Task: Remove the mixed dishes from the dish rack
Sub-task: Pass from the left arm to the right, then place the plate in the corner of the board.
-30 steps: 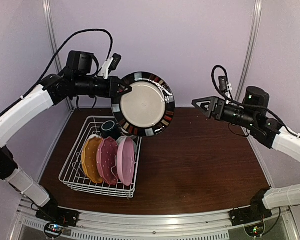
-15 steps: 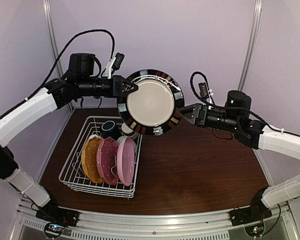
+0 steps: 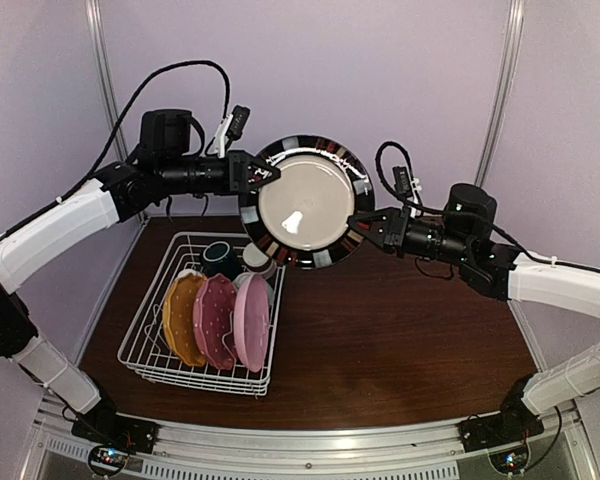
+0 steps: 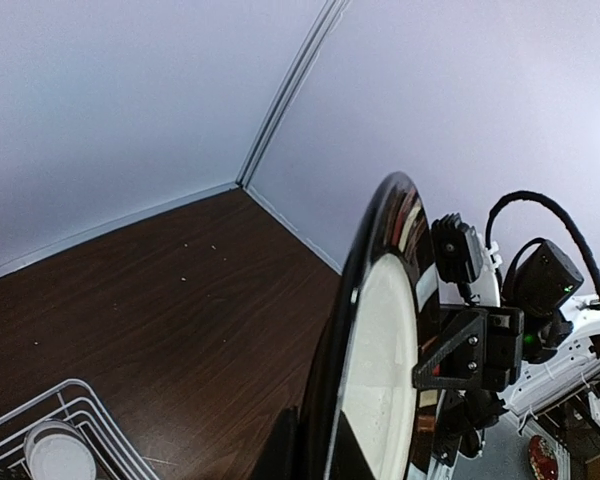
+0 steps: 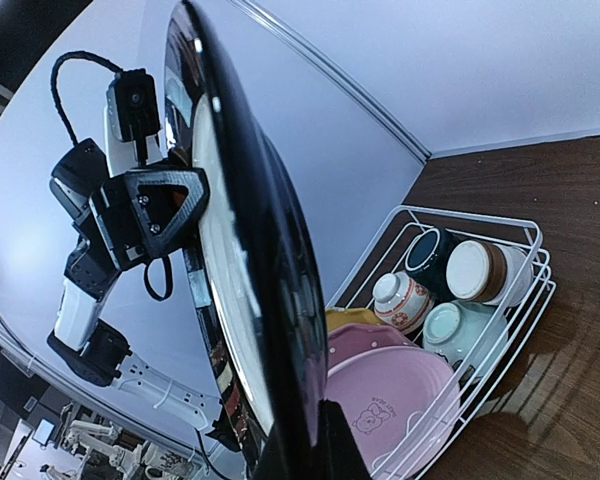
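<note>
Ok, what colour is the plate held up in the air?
The plate has a cream centre and a dark, block-striped rim; top view.

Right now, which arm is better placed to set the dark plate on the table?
Probably the right arm: its jaws grip the dark plate at its right rim, on the side with bare table, while the left arm holds the opposite rim on the side of the dish rack.

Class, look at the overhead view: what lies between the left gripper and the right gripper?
The dark-rimmed plate, raised above the table; the left gripper and right gripper each clamp an opposite edge, seen in the top view.
</note>
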### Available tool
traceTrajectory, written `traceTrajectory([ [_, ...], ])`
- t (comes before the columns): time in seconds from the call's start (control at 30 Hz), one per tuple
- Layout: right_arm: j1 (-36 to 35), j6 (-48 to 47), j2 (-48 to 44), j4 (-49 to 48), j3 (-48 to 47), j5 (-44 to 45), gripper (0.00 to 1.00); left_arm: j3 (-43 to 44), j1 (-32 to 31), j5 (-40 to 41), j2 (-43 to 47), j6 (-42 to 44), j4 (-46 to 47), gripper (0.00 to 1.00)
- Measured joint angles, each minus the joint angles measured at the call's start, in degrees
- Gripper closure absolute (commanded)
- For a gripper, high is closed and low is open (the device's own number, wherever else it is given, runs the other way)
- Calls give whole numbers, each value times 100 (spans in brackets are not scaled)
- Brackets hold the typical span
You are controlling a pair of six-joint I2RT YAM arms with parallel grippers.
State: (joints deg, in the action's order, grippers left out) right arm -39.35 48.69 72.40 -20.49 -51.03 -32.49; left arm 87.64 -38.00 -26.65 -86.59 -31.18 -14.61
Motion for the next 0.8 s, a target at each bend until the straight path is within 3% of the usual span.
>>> traceTrajectory([
  [0.07, 9, 122, 0, -55, 4, 35, 100, -13, 0, 13, -2, 42, 76, 100],
  [0.1, 7, 146, 0, -79, 9, 39, 100, -15, 0, 20, -2, 42, 94, 94],
  [0.33, 11, 225, -13, 13, 179, 79, 100, -2, -9, 201, -11, -50, 348, 29],
  [0.47, 120, 278, -35, 341, 343, 105, 100, 35, -9, 496, -11, 9, 367, 3],
  [0.8, 1228, 538, -487, 581, 809, 122, 100, 295, 76, 1469, 74, 227, -101, 3],
])
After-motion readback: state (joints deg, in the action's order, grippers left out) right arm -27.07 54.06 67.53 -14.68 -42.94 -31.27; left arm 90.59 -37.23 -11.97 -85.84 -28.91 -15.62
